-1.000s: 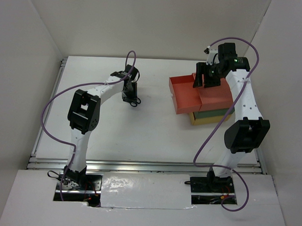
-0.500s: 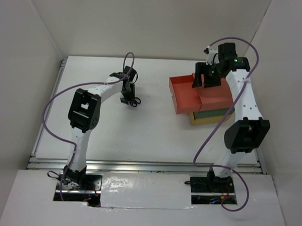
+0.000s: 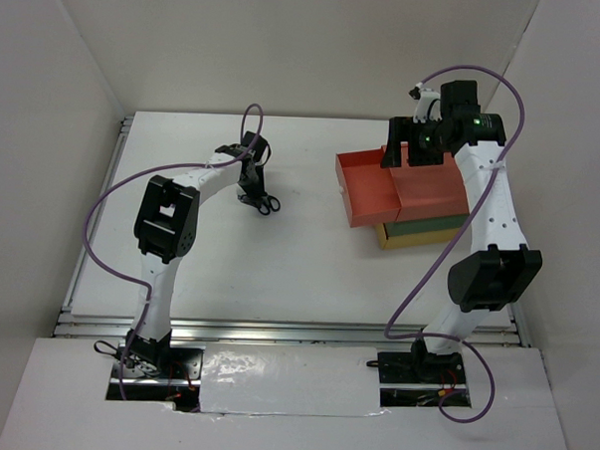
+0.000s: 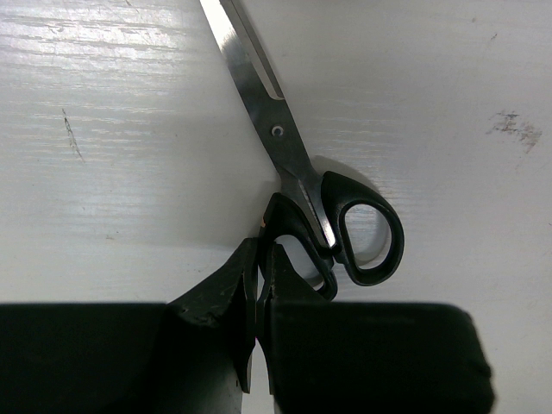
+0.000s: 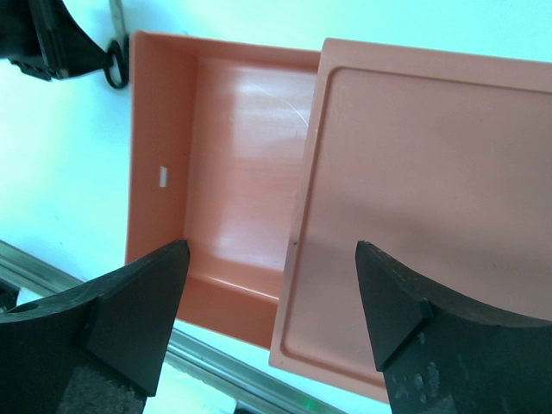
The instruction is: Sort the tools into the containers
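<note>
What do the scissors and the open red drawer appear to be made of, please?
The scissors: blades look like polished steel, from mirror glints and a pivot rivet; handles likely matte black plastic. The drawer: probably moulded plastic, orange-red, smooth, with soft sheen and rounded corners.

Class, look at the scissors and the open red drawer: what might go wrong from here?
1. The left gripper is almost shut at the edge of one handle loop of the scissors; it may grip little or nothing, so a lift could drop them.
2. The right gripper hangs open directly above the red drawer; the two grippers may collide at the drop.
</note>
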